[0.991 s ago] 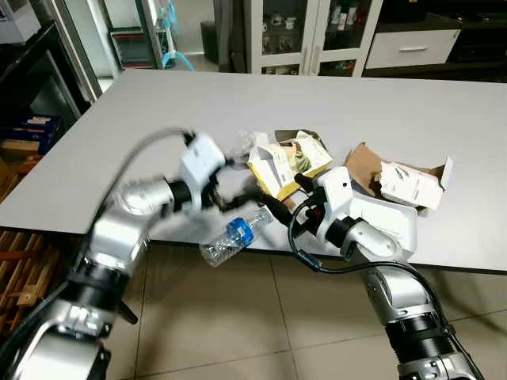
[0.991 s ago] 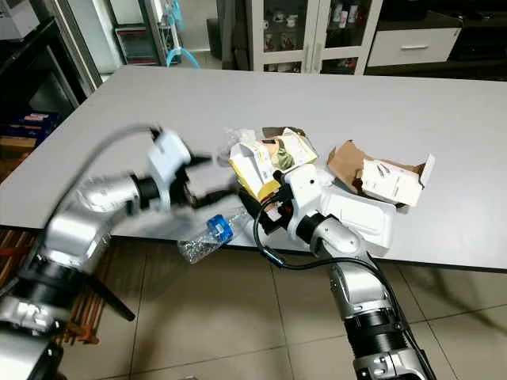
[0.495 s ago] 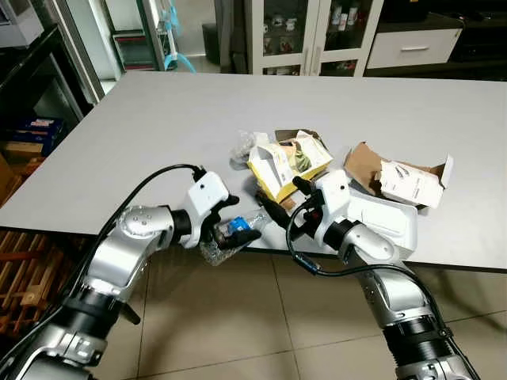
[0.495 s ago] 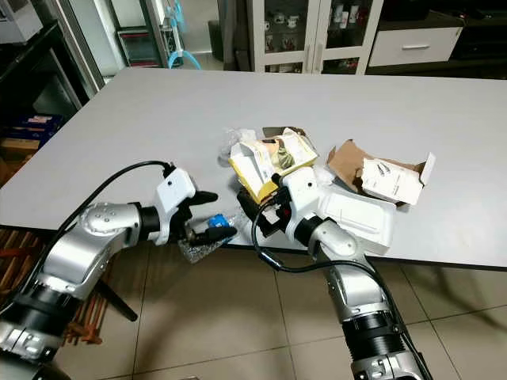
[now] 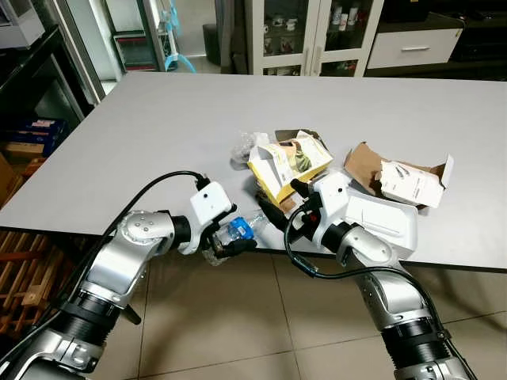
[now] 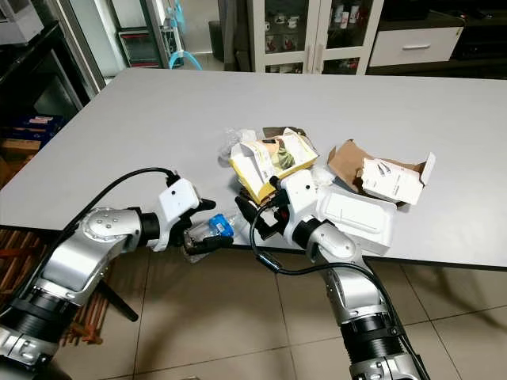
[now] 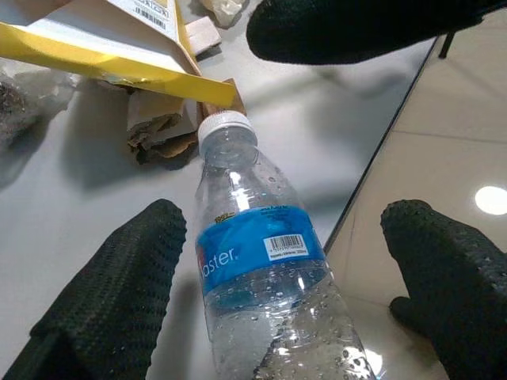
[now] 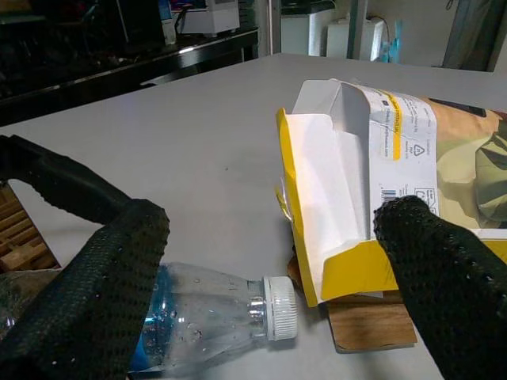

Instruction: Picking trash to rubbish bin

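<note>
A clear plastic bottle (image 5: 238, 230) with a blue label lies at the near edge of the grey table (image 5: 158, 127), partly overhanging the floor. My left gripper (image 5: 230, 239) is open, with one finger on each side of the bottle (image 7: 261, 269). My right gripper (image 5: 276, 191) is open just right of the bottle's white cap (image 8: 279, 309), in front of a yellow carton (image 5: 287, 162). One right finger (image 8: 444, 269) overlaps the carton (image 8: 356, 198).
A crumpled clear wrapper (image 5: 242, 146) lies behind the carton. A white foam box (image 5: 388, 223) and torn brown cardboard holding a white box (image 5: 408, 184) sit to the right. Glass cabinets (image 5: 309, 36) stand beyond the table. Tiled floor (image 5: 238, 317) lies below.
My left arm swung down from above the table to the bottle at the edge, and its fingers now straddle the bottle. The right arm has barely moved.
</note>
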### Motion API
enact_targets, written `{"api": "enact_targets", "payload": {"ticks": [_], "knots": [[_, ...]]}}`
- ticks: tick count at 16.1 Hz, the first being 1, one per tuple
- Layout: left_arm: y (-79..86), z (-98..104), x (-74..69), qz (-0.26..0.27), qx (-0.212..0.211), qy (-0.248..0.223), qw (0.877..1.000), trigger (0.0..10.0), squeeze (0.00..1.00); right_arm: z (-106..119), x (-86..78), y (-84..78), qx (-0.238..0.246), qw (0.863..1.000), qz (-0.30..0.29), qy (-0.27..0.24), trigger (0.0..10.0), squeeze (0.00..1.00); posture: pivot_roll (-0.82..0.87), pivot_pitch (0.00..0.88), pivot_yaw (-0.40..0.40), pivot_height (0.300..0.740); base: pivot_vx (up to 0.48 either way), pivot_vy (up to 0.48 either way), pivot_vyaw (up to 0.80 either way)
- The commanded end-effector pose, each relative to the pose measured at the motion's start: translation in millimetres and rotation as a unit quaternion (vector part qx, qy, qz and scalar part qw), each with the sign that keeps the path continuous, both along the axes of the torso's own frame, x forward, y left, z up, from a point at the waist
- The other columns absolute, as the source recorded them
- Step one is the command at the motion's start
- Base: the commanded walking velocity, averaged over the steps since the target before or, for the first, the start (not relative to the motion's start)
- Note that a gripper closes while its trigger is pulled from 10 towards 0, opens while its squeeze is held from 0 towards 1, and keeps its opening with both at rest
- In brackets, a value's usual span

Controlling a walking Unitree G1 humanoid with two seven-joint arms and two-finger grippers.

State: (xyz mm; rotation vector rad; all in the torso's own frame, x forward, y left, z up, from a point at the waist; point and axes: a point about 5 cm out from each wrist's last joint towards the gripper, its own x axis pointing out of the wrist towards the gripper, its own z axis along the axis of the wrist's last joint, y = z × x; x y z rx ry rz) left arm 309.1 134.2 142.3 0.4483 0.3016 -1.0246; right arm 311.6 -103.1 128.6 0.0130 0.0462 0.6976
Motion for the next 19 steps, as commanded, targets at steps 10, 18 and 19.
{"api": "enact_targets", "payload": {"ticks": [10,18,19], "knots": [[-11.3,-15.6,2.5,0.020,0.045,-0.026,0.998,10.0,0.00,5.8,-0.4,2.3,-0.001,1.000,0.005,-0.011,10.0,0.00,0.01,0.027,0.056,0.740,0.000,0.000,0.00],[-16.0,-21.6,3.0,0.025,0.048,-0.027,0.998,10.0,0.00,6.7,-0.1,2.3,-0.002,1.000,0.006,-0.012,10.0,0.00,0.01,0.026,0.051,0.740,0.000,0.000,0.00],[-16.4,-22.6,2.6,0.025,0.047,-0.026,0.998,10.0,0.00,6.9,0.0,2.6,-0.002,1.000,0.007,-0.013,10.0,0.00,0.01,0.026,0.051,0.740,0.000,0.000,0.00]]}}
